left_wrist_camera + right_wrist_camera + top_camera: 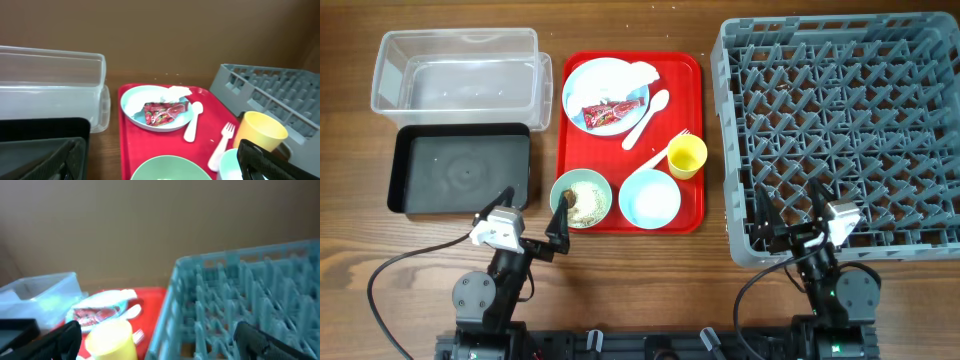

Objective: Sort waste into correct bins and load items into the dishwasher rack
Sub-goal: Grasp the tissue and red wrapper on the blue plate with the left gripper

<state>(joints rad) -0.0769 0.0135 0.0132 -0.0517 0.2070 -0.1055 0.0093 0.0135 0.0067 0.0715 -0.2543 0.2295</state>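
Note:
A light blue plate (588, 85) on the red tray holds a red wrapper (615, 113) and a white napkin (642, 75). A white spoon (648, 117), a fork (665, 150), a yellow cup (687, 156), a blue bowl (649, 199) and a green bowl (561, 190) with food scraps (585, 200) lie beside it. The clear tub (460, 65) and black tray (460, 170) are to the left, the grey rack (840, 130) to the right. My left gripper (532, 208) is open in front of the green bowl (170, 167). My right gripper (788, 205) is open over the rack's front edge.
The flat red tray (695, 100) sits between the bins and the rack. In the left wrist view the wrapper (162, 112) lies on the plate, with the cup (260, 130) at the right. The right wrist view shows the rack (240, 300) and cup (112, 337).

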